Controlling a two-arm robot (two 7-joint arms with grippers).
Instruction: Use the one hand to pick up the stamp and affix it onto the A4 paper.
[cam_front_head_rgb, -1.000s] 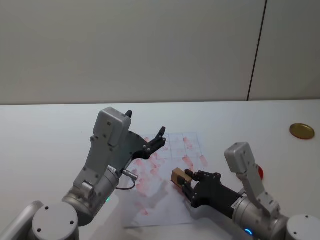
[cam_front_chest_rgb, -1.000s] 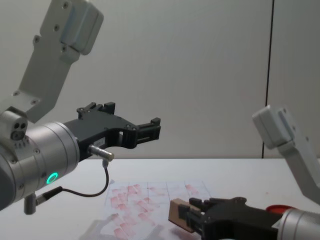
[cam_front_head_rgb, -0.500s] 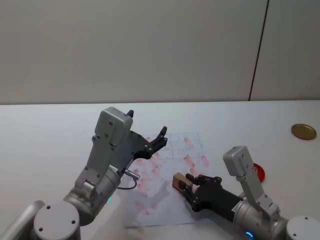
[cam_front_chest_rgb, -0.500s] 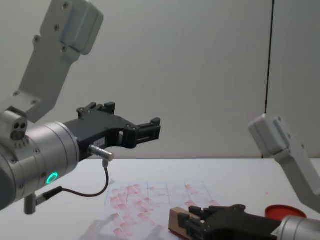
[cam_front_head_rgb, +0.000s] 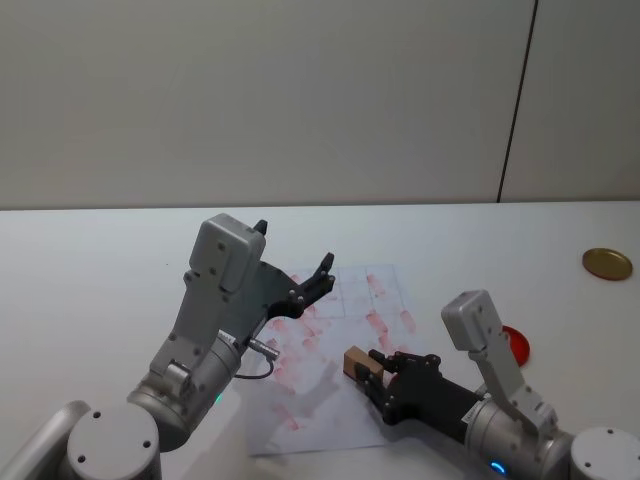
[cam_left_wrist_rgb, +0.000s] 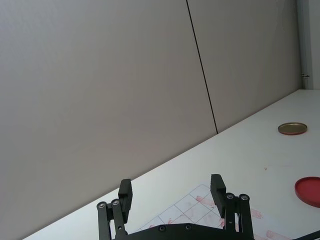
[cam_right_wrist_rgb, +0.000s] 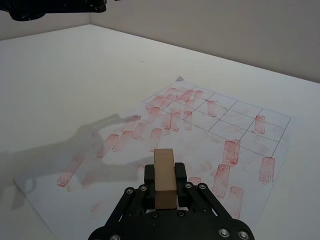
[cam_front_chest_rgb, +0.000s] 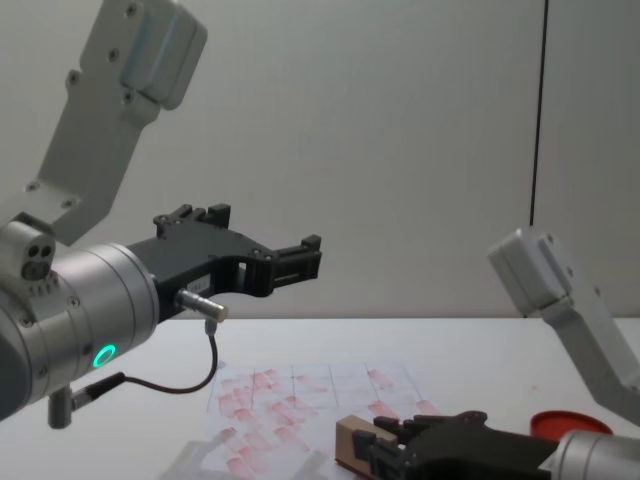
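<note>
The stamp (cam_front_head_rgb: 358, 362), a small tan wooden block, is held in my right gripper (cam_front_head_rgb: 372, 373), which is shut on it low over the near right part of the A4 paper (cam_front_head_rgb: 330, 340). In the right wrist view the stamp (cam_right_wrist_rgb: 165, 176) stands between the black fingers above the paper (cam_right_wrist_rgb: 195, 120), a gridded sheet covered in red prints. The chest view shows the stamp (cam_front_chest_rgb: 352, 447) just above the paper (cam_front_chest_rgb: 300, 400). My left gripper (cam_front_head_rgb: 305, 288) hovers open, raised over the paper's far left part; its fingers (cam_left_wrist_rgb: 217, 187) are spread with nothing between them.
A flat round red ink pad (cam_front_head_rgb: 514, 342) lies right of the paper, partly behind my right arm. A gold round lid (cam_front_head_rgb: 607, 263) sits at the far right of the white table (cam_front_head_rgb: 90, 260). A grey wall stands behind.
My right gripper with the stamp has drifted slightly lower toward the paper. The left arm has stayed still.
</note>
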